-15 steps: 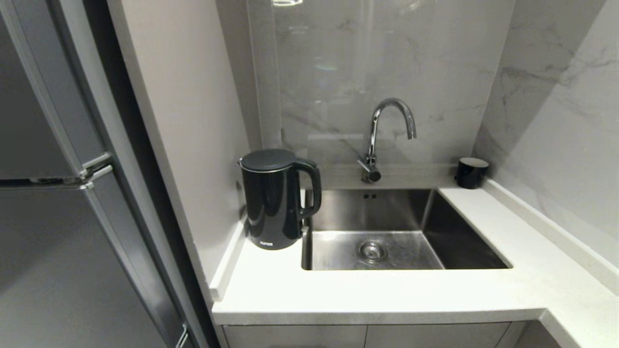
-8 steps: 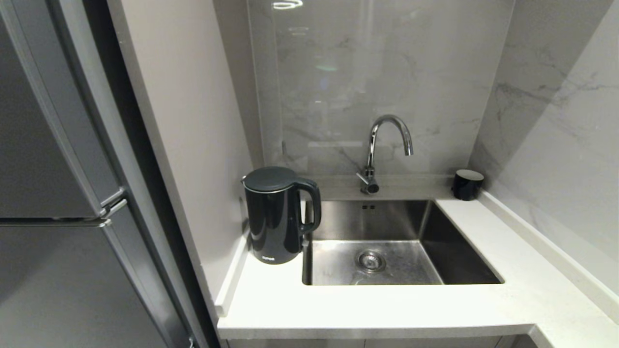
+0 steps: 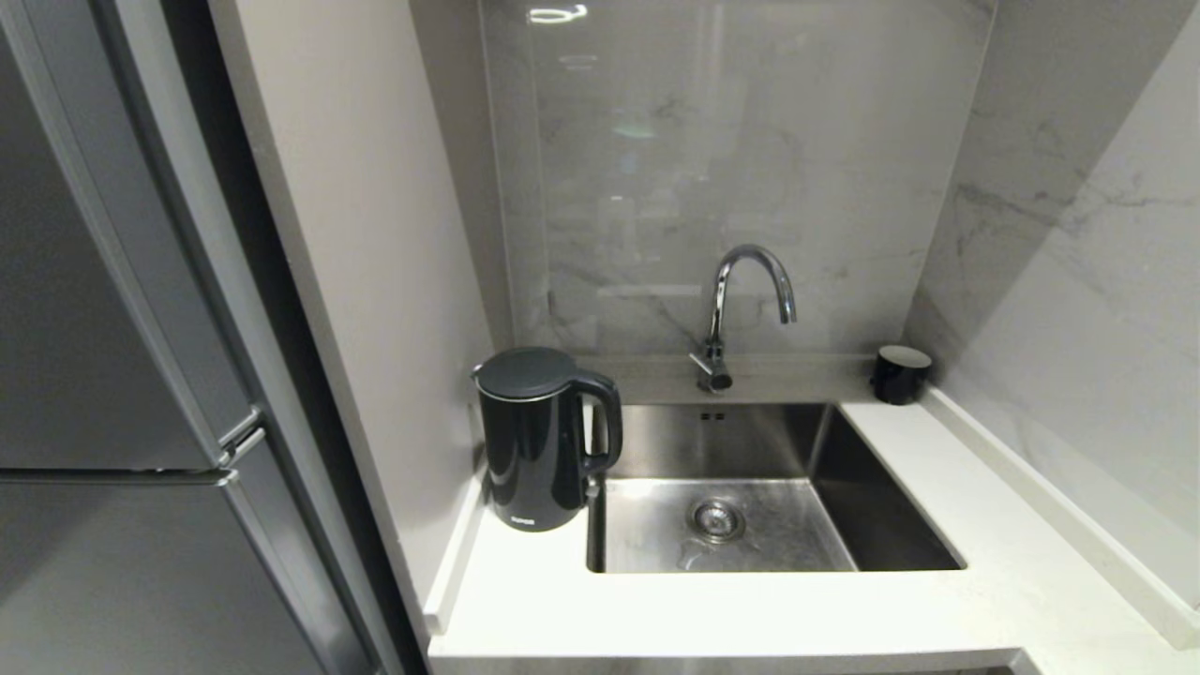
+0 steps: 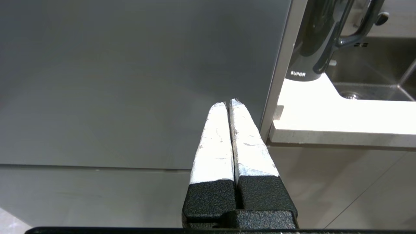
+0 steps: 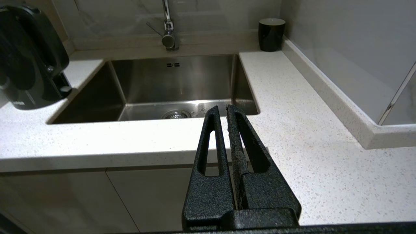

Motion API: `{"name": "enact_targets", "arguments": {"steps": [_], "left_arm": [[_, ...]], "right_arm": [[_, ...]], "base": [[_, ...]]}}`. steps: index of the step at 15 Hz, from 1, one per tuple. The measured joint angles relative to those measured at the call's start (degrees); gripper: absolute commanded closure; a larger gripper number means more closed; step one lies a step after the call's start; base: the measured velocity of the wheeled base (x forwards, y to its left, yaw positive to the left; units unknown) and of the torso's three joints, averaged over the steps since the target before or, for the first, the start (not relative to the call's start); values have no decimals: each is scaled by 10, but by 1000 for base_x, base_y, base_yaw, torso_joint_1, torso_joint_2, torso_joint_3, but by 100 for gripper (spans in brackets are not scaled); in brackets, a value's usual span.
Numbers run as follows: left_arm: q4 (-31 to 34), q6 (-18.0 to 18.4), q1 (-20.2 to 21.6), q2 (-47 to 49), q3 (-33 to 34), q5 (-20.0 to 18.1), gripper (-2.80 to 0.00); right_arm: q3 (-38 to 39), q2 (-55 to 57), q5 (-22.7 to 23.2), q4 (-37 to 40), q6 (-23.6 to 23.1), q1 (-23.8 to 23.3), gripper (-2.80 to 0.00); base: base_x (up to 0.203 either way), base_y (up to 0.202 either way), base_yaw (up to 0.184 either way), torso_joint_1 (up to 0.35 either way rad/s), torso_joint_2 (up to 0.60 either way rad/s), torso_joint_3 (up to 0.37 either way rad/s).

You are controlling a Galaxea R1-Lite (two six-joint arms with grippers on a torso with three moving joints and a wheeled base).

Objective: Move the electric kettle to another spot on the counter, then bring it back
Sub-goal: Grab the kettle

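Two grippers: our left gripper (image 4: pixel 228 103) and right gripper (image 5: pixel 223 110) hang closed, empty, short of the sink (image 3: pixel 844 469).
Kettle: electric kettle (image 3: pixel 536 441) stands upright, touching the sink's left rim.
Handling: we judge it glossy, slippery, weighty; take the loop handle (image 3: pixel 605 422).

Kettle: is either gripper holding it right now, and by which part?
Nothing is held. Both the left gripper and right gripper have shut, empty jaws, short of the counter. The electric kettle stands alone beside the sink.

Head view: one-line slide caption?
Black electric kettle upright on the white counter left of the steel sink; faucet behind, small black cup at the back right.
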Motion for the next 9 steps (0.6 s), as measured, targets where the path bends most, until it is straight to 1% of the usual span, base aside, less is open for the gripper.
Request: {"name": "enact_targets", "arguments": {"steps": [6,9], "left_arm": [[0,0,0,0,0,0,0],[0,0,0,0,0,0,0]], "right_arm": [[0,0,0,0,0,0,0],[0,0,0,0,0,0,0]], "base": [[0,0,0,145,-331,-188],[0,0,0,121,-266,-154]]}}
